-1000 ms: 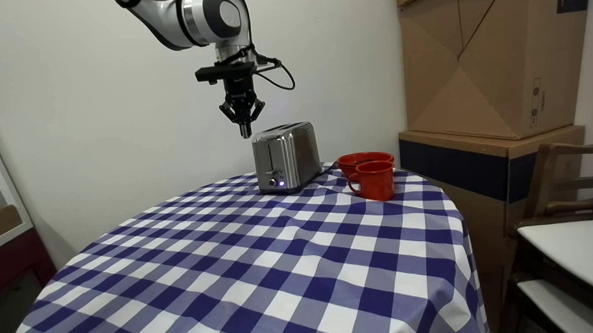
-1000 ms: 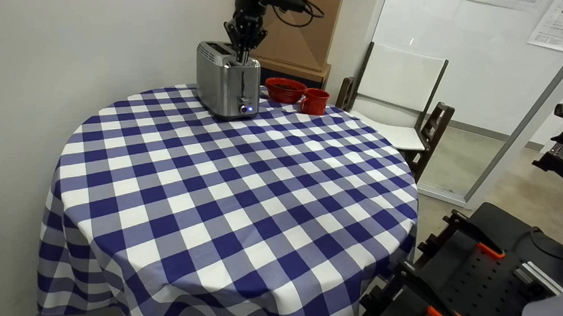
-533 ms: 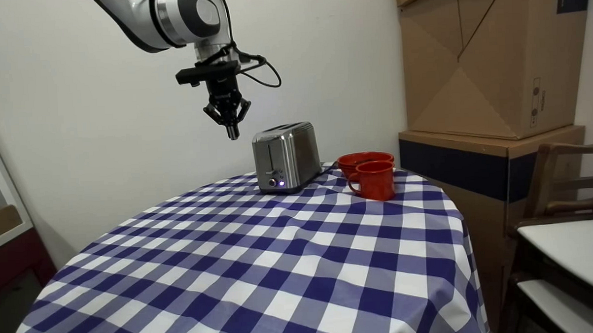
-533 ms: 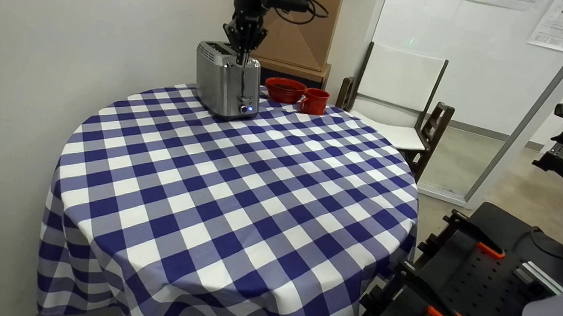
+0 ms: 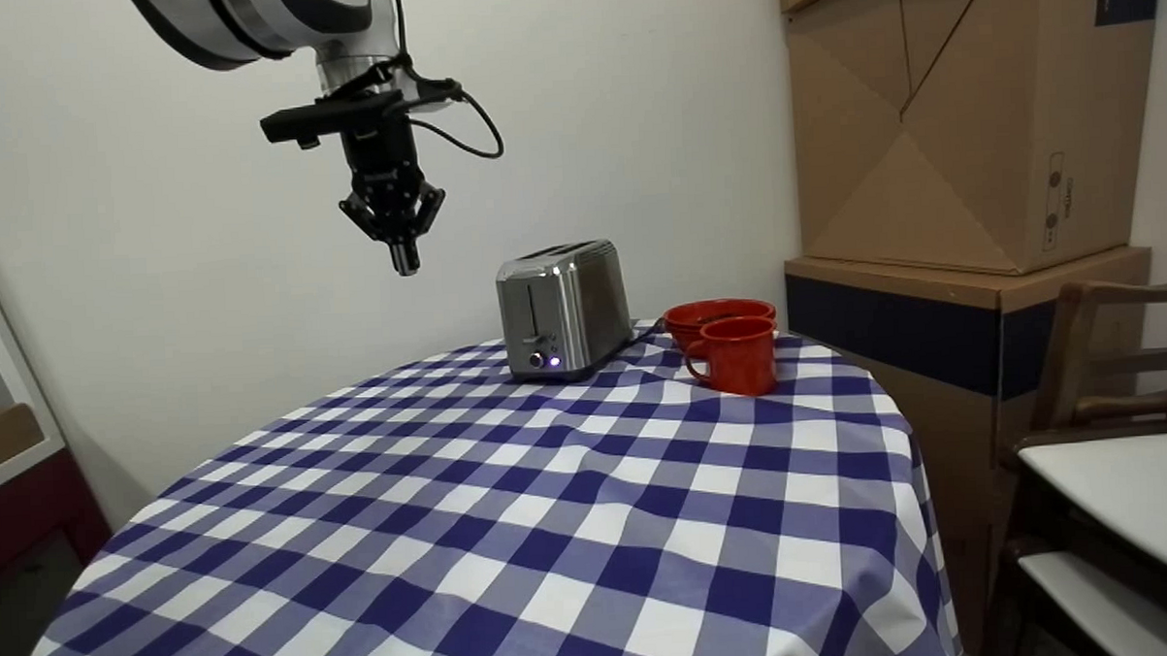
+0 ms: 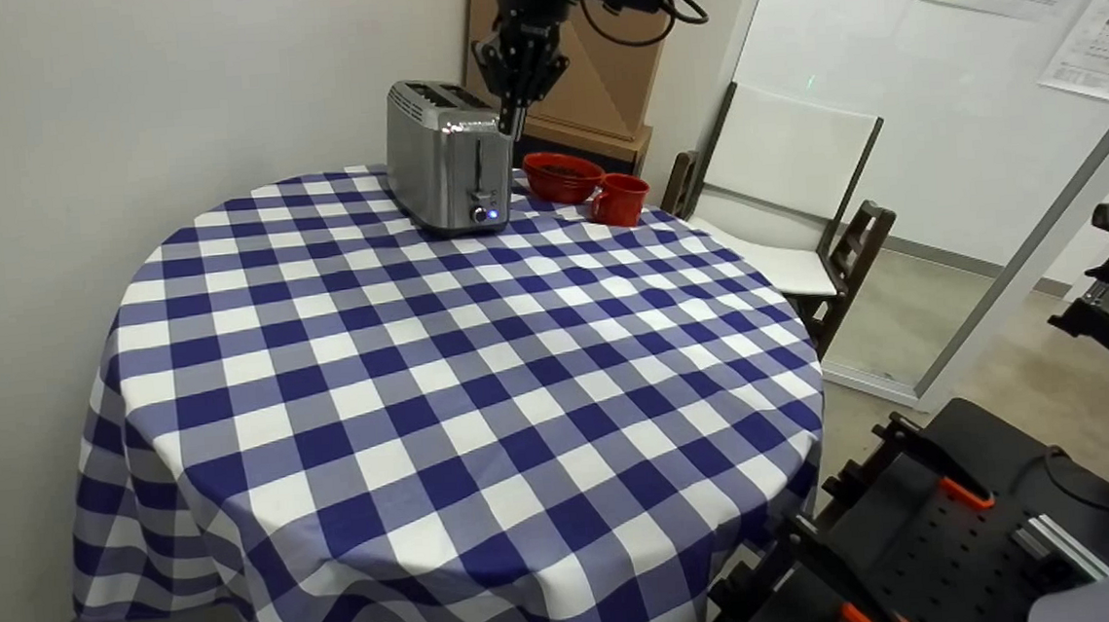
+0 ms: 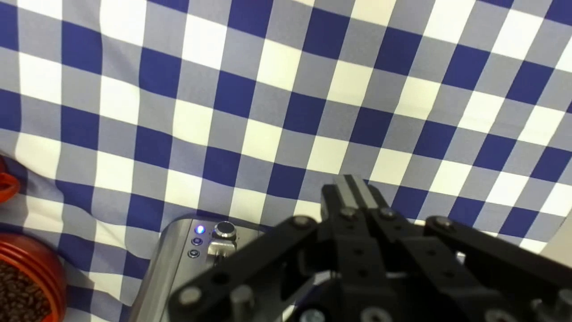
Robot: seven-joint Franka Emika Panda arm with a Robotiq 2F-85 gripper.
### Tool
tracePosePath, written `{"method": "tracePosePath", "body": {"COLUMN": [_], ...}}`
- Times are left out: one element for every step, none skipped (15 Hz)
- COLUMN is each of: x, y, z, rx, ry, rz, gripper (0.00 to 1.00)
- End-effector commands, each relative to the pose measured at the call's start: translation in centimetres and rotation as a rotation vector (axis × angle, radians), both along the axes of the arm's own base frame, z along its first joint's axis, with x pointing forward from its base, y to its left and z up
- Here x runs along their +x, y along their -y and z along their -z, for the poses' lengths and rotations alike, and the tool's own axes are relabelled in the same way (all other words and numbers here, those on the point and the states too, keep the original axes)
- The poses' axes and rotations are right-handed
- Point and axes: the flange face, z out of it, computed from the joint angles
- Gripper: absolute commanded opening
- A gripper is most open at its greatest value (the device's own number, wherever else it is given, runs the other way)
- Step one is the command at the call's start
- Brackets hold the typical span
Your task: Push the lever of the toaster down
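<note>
The silver toaster (image 5: 594,303) stands upright on the table; it also shows in an exterior view (image 6: 422,164) and at the lower left of the wrist view (image 7: 165,277). Its lever (image 5: 535,340) sits low in the front slot, just above the round dial; it also shows in the wrist view (image 7: 221,247). A blue-white light glows beside the dial. My gripper (image 5: 405,259) is shut and empty in the air, apart from the toaster, around the height of its top. In the wrist view the fingertips (image 7: 355,191) are together, right of the toaster front, over the cloth.
A red cup (image 5: 748,361) and a red bowl (image 5: 719,309) stand beside the toaster; the bowl (image 7: 42,268) holds dark brown beans. Stacked cardboard boxes (image 5: 927,161) stand behind the checked table (image 6: 402,361). A wall runs behind the toaster. A white chair (image 6: 798,162) stands beyond the table.
My shut gripper has moved away from the toaster, leftwards in an exterior view and to the right in an exterior view. The toaster, its lever, the cup and the bowl have not moved.
</note>
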Motion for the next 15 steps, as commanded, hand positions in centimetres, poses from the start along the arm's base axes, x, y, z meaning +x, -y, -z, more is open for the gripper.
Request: {"method": "tracePosePath", "body": {"x": [-5.8,-7.1,-8.6,-10.1,-11.7,-13.5,-15.2,-16.9,-18.7,-19.7,-20.6,-21.3,-21.9,-22.4,-20.5], "y": [0.1,0.0,-0.1,-0.2,-0.2,-0.3,-0.3,-0.2,0.0,0.4,0.7,1.1,1.4,1.8,1.1], "z": [-1.2,-1.4,-1.5,-1.7,-1.7,-1.9,-2.1,-2.3,-2.5,-3.0,-3.5,-4.1,-4.6,-5.2,-4.0], "rx": [-0.020,-0.018,-0.015,-0.012,-0.008,-0.007,-0.009,-0.010,-0.014,-0.022,-0.027,-0.032,-0.034,-0.035,-0.029], "ry": [0.031,0.035,0.034,0.033,0.028,0.022,0.019,0.018,0.020,0.035,0.047,0.067,0.080,0.099,0.046], "rz": [0.013,0.012,0.010,0.008,0.007,0.009,0.010,0.014,0.019,0.032,0.044,0.066,0.086,0.117,0.069], "gripper": [0.26,0.28,0.34,0.40,0.48,0.55,0.63,0.69,0.77,0.84,0.91,0.98,1.00,1.00,0.96]}}
